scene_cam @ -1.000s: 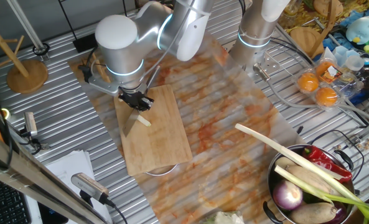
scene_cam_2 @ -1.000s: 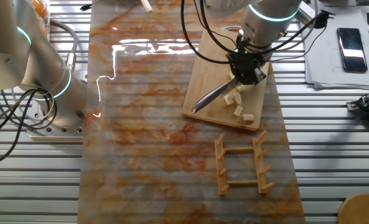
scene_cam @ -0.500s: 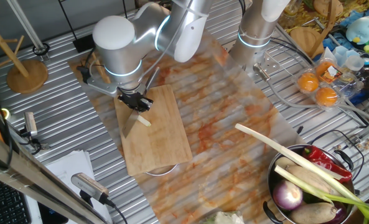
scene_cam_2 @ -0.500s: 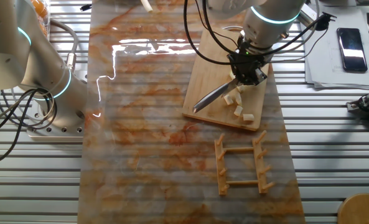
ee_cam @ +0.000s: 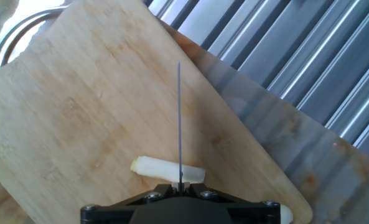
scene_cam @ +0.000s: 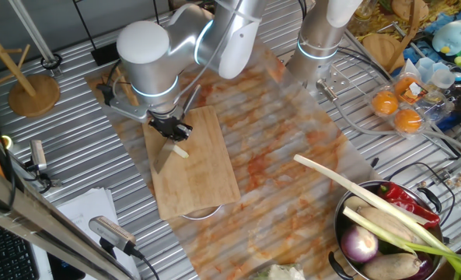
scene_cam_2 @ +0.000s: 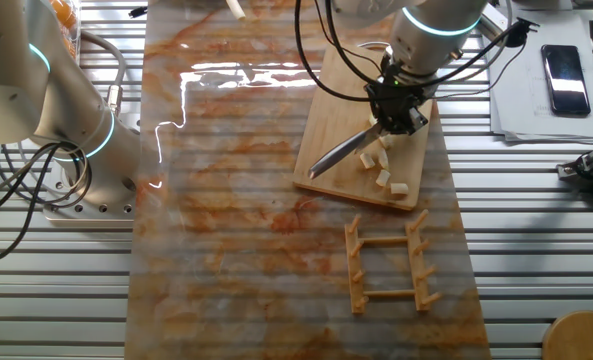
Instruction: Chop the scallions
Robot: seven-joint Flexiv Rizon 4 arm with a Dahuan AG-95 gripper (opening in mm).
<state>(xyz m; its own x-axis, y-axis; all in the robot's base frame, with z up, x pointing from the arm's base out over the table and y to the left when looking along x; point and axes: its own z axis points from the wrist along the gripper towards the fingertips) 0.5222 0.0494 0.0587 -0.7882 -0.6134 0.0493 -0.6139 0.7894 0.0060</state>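
My gripper (scene_cam: 169,127) hangs over one end of a wooden cutting board (scene_cam: 203,183) and is shut on a knife. Its blade (scene_cam_2: 341,156) slants down across the board (scene_cam_2: 348,95). In the hand view the blade (ee_cam: 178,118) shows edge-on, and its lower end crosses a short cream scallion piece (ee_cam: 159,168) lying flat on the board (ee_cam: 91,112). Just below, the gripper (ee_cam: 179,185) clamps the knife. Several cut scallion chunks (scene_cam_2: 384,178) lie next to the blade, under the gripper (scene_cam_2: 396,118). One scallion piece (scene_cam: 180,152) shows beside the blade.
A wooden rack (scene_cam_2: 386,265) lies just past the board's end. A metal pot (scene_cam: 347,225) at the lower right holds a purple onion (scene_cam: 360,245), red peppers and a long green-leaved stalk (scene_cam: 347,185). A second arm's base (scene_cam: 317,43) stands behind the mat. A phone (scene_cam_2: 561,65) lies at the right.
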